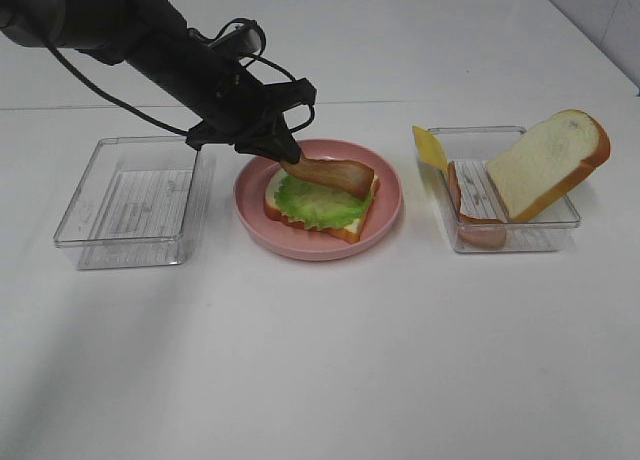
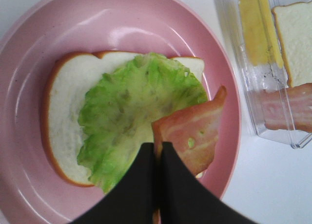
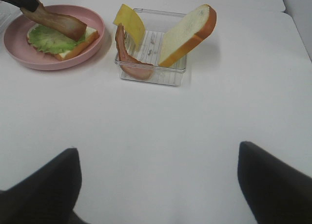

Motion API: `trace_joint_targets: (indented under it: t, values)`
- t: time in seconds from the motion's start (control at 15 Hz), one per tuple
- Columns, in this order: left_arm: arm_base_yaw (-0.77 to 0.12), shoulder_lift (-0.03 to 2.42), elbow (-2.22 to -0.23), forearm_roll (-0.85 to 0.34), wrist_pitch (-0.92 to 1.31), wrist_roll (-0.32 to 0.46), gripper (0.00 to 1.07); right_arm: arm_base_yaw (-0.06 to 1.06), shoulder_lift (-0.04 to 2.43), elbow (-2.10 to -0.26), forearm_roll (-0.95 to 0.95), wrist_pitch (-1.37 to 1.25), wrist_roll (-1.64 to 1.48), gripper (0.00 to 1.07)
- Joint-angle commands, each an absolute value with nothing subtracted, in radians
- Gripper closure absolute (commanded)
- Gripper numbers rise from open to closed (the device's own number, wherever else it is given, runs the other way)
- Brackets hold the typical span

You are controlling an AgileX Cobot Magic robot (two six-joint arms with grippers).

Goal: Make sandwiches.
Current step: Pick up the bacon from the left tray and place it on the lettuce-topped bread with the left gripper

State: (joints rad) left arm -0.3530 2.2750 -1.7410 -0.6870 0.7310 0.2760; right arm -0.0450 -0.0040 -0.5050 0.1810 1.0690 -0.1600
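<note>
Lay bacon strip point(image 2: 192, 136) flat across lettuce point(image 2: 136, 107) before unclamping left gripper point(image 2: 158, 153), pinched tight on it; right gripper point(image 3: 158, 182) wide apart, empty.

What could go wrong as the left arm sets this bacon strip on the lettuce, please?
The left gripper pinches the bacon strip by one end, near a corner of the bread slice; released here, it may land skewed and overhang the edge. The shut jaws sit close over the lettuce, so pulling away could drag the loose leaf.
</note>
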Motion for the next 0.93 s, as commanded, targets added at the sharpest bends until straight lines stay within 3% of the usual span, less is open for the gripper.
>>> trace_joint_targets:
  t: [0.07,0.4,0.53,0.6,0.73,0.8,0.87,0.93]
  values:
    - [-0.355,2.265,-1.746,-0.674,0.719,0.245,1.07,-0.049,-0.025,-0.504,0.183,1.064,-0.159,0.31]
    - [-0.358,2.265,-1.746,-0.647,0.707,0.199,1.07,-0.049,-0.025,-0.504,0.183,1.064,-0.159,0.31]
    - [-0.358,2.265,-1.746,-0.647,0.707,0.191,0.82,-0.049,-0.025,-0.504,0.183,1.064,-0.159,0.31]
    - [-0.358,2.265,-1.746,-0.647,0.707,0.191,0.82,-0.049,-0.025,-0.504,0.183,1.064,-0.159,0.31]
    - [-0.358,2.264,-1.746,-0.647,0.705,0.201,0.42,-0.049,-0.025,-0.504,0.183,1.064,-0.159,0.31]
    - [-0.358,2.262,-1.749,-0.647,0.701,0.210,0.30,-0.049,-0.025,-0.504,0.183,1.064,-0.159,0.31]
    - [-0.358,2.257,-1.774,-0.627,0.707,0.223,0.23,-0.049,-0.025,-0.504,0.183,1.064,-0.159,0.31]
    - [-0.358,2.251,-1.779,-0.610,0.704,0.223,0.23,-0.049,-0.025,-0.504,0.183,1.064,-0.159,0.31]
